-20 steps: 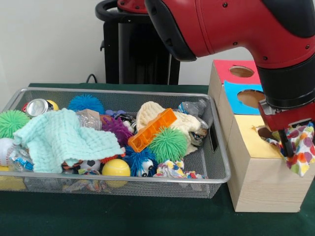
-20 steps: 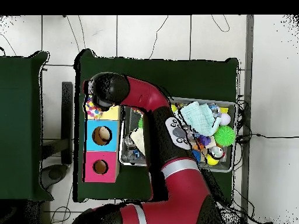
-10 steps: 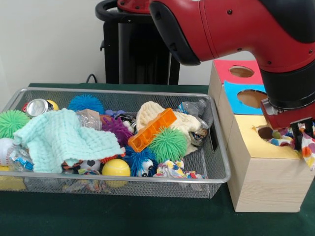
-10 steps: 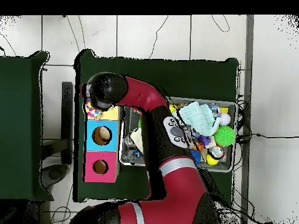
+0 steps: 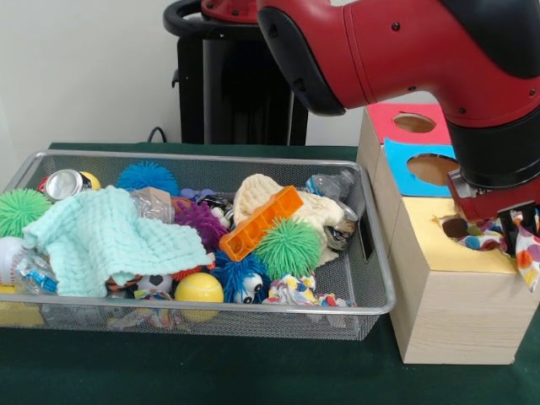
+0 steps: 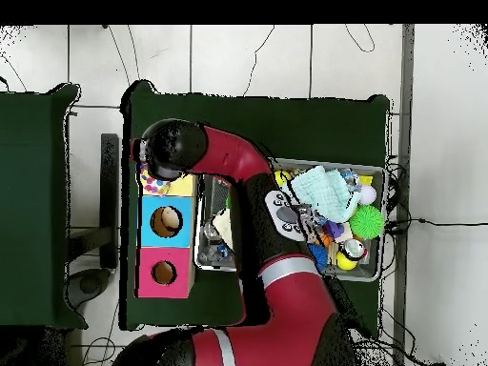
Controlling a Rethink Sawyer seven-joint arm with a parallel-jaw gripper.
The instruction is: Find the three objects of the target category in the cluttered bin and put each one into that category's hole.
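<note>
A white cloth printed with coloured dots (image 5: 504, 242) lies crumpled on the yellow top of a wooden box (image 5: 439, 312), partly over its hole (image 5: 456, 227) and trailing off the box's right edge. A matching dotted cloth (image 5: 295, 293) sits bunched in the wire bin (image 5: 371, 253), against the front wall.

We cannot see the gripper's (image 5: 515, 229) tips behind the spotted cloth (image 5: 498, 240), whose right side the front view's edge cuts off. From overhead, the arm (image 6: 238, 167) hides the bin's (image 6: 374, 172) middle.
</note>
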